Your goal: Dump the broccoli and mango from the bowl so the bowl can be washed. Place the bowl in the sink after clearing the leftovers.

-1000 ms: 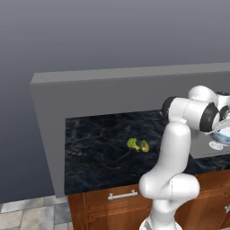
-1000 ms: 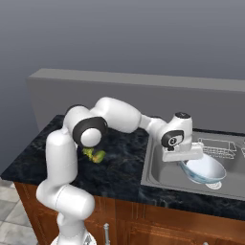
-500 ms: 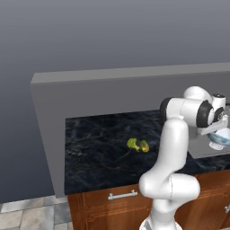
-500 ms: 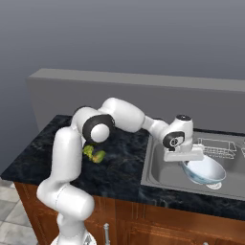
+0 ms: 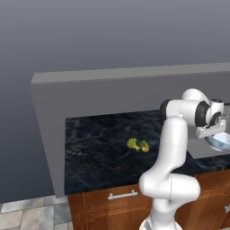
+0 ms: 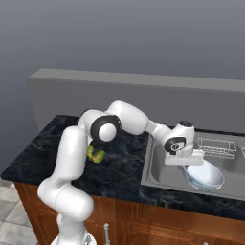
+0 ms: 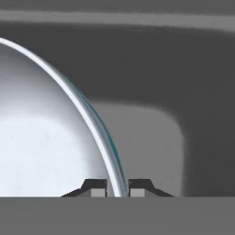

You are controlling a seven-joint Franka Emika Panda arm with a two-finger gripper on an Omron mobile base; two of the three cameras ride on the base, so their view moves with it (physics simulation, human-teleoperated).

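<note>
Pincer (image 7: pixel 117 187): pinching the bowl's rim, one dark tip on each side of the thin edge; hanging low over the sink.
Broccoli (image 5: pixel 132 143): lumpy yellow-green floret on the dark marble bench, about mid-depth, well left of the sink.
Mango (image 5: pixel 144 146): smooth green oval with a small yellow-orange patch, touching or just beside the broccoli on its right.
Arm: white, reaching from the base across the bench to the sink.
Bowl (image 6: pixel 205 175): white with a bluish rim, empty, tilted, down inside the basin near its front edge.
Sink (image 6: pixel 160 173): grey recessed basin at the bench's right end.
Wire rack (image 6: pixel 216 148): toward the sink's back right.
</note>
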